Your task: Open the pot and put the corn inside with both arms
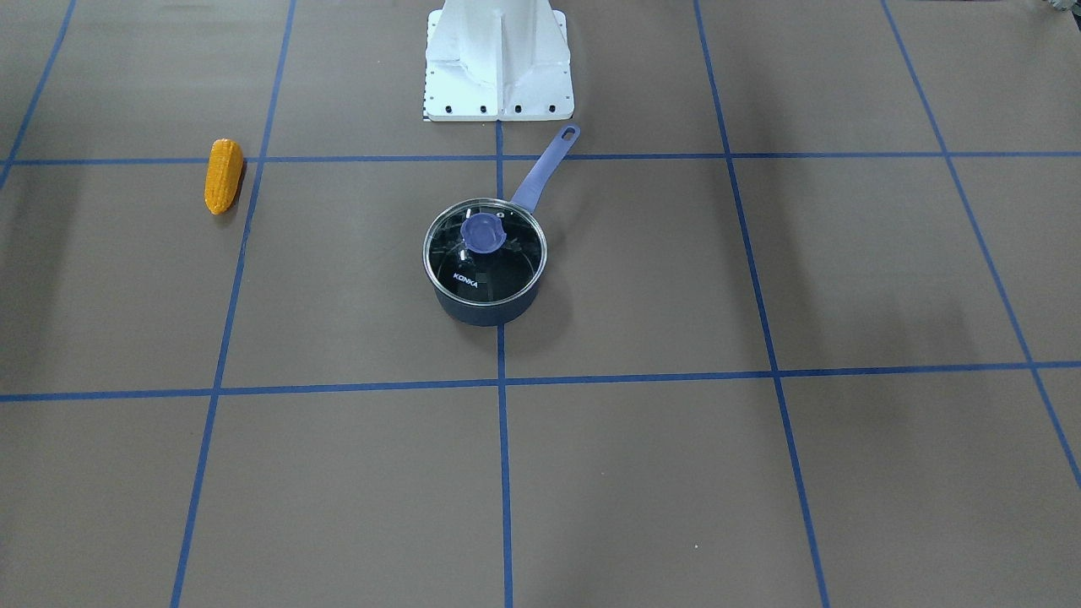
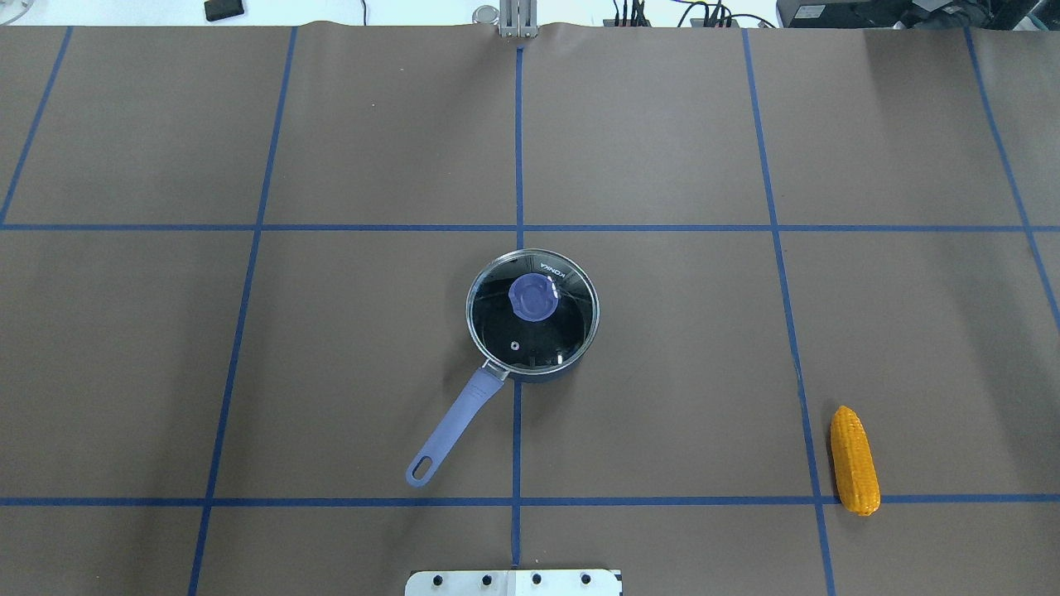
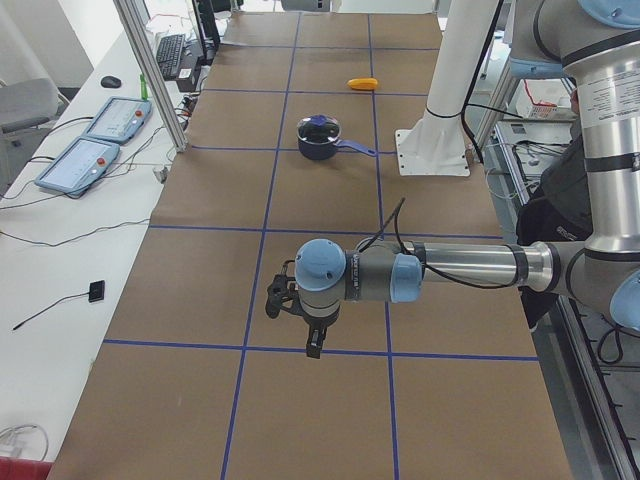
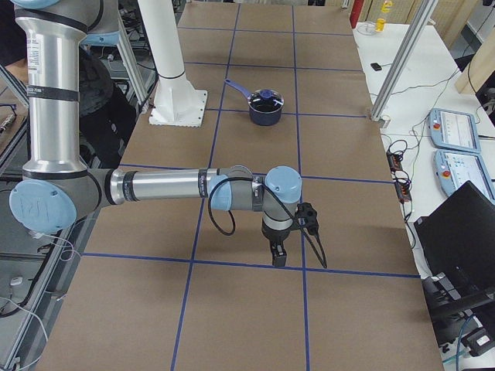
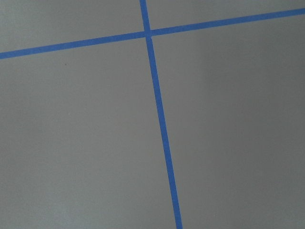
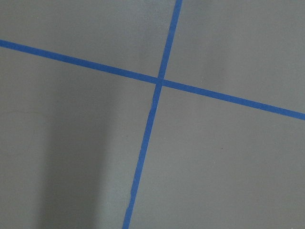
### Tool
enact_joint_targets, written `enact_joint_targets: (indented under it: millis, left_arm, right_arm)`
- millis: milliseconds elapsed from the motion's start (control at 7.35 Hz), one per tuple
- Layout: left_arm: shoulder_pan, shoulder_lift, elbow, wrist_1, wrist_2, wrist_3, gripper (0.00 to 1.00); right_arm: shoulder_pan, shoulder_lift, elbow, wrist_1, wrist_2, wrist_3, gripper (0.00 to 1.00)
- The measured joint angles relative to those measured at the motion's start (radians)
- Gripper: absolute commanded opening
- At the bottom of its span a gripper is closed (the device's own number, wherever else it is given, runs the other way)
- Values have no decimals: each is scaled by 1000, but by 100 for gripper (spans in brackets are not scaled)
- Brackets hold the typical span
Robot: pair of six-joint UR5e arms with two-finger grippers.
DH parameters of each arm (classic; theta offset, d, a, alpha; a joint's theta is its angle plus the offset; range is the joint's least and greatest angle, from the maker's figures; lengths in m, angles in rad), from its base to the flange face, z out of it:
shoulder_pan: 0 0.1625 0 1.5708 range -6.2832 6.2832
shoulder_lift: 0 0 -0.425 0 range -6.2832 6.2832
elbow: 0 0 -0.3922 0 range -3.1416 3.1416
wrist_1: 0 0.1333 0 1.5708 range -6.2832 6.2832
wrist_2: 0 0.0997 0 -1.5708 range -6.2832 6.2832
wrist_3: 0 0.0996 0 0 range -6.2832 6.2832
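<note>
The left gripper (image 3: 312, 338) and right gripper (image 4: 277, 253) hang parked; whether their jaws are spread cannot be told. The lidded pot (image 2: 532, 313) sits well beyond both. The corn (image 2: 855, 460) lies on the right's side, likely its pick.

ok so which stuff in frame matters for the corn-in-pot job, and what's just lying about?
Job:
pot
glass lid, on the pot
corn
left arm
right arm

Lying about:
white base mount
teach pendants on the side bench
keyboard
</note>
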Motion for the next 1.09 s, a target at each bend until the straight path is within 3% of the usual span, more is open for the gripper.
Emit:
enact_joint_targets:
  millis: [816,1088]
  left_arm:
    - [2,-12,-80,-9,-12,-11,98]
    - [6,-90,-113,-106,-20,-12,98]
  right_arm:
    - [-2,18,25,1,29,3,100]
    - [-4,48,28,1,28,13,100]
